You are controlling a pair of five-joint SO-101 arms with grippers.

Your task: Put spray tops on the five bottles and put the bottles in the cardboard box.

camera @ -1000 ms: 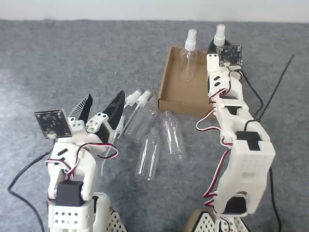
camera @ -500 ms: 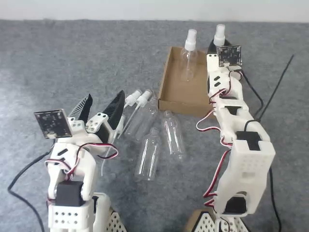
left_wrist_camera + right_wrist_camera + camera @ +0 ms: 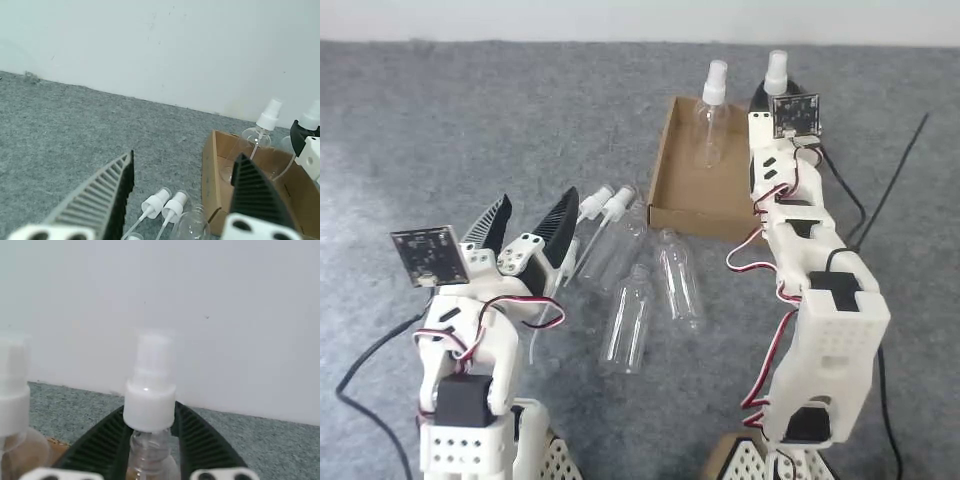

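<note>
At the cardboard box's (image 3: 672, 165) far right corner, my right gripper (image 3: 769, 97) (image 3: 150, 415) is shut on the neck of a clear bottle (image 3: 147, 452) that stands upright with a white spray top (image 3: 776, 70) (image 3: 149, 395). A second topped bottle (image 3: 709, 128) (image 3: 255, 140) stands in the box beside it. Near the front left, my left gripper (image 3: 527, 222) (image 3: 186, 159) hangs open above the carpet, holding nothing. Just right of it lie two spray tops (image 3: 606, 202) (image 3: 165, 204) by a lying bottle (image 3: 618, 250). Two uncapped bottles (image 3: 629, 318) (image 3: 679, 277) lie closer to the front.
Grey carpet (image 3: 470, 130) covers the table and a white wall (image 3: 150, 45) stands right behind the box. Black cables (image 3: 895, 170) trail on the right and at the front left.
</note>
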